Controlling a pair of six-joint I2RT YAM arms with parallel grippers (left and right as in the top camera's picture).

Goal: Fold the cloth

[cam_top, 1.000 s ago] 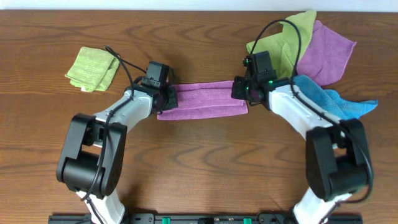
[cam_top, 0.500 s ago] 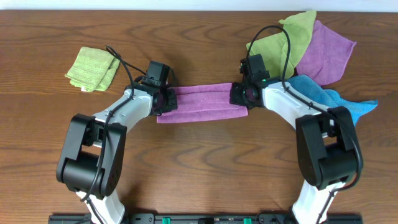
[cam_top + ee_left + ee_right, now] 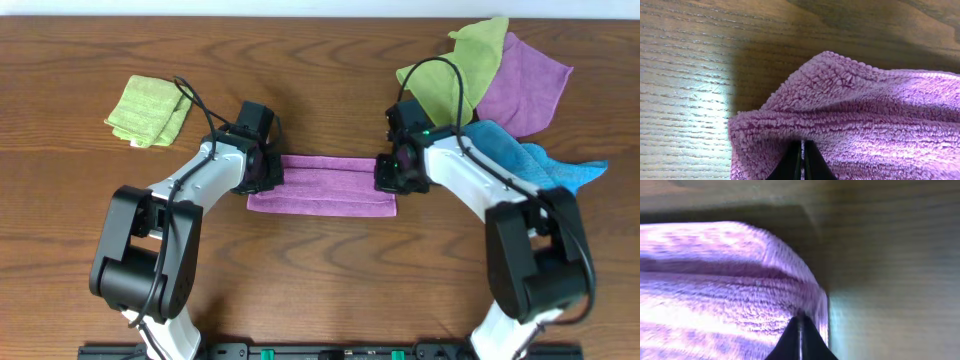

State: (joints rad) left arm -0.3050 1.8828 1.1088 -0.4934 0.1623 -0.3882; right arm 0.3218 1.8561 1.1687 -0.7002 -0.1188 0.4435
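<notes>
A purple cloth point(image 3: 322, 185) lies as a long folded strip on the wooden table between my two arms. My left gripper point(image 3: 262, 172) is shut on the cloth's left end; the left wrist view shows its fingers point(image 3: 801, 150) pinching the purple pile point(image 3: 860, 115). My right gripper point(image 3: 390, 172) is shut on the cloth's right end; the right wrist view shows its fingers point(image 3: 800, 325) closed on the purple edge point(image 3: 730, 295). Both ends are held low, close to the table.
A folded green cloth point(image 3: 148, 109) lies at the back left. At the back right lies a pile of loose cloths: green point(image 3: 462, 60), purple point(image 3: 525, 85) and blue point(image 3: 530, 160). Black cables loop above both wrists.
Both grippers have moved toward the table's front with the cloth's ends, and the strip now lies lower and flatter, folded over on itself.
</notes>
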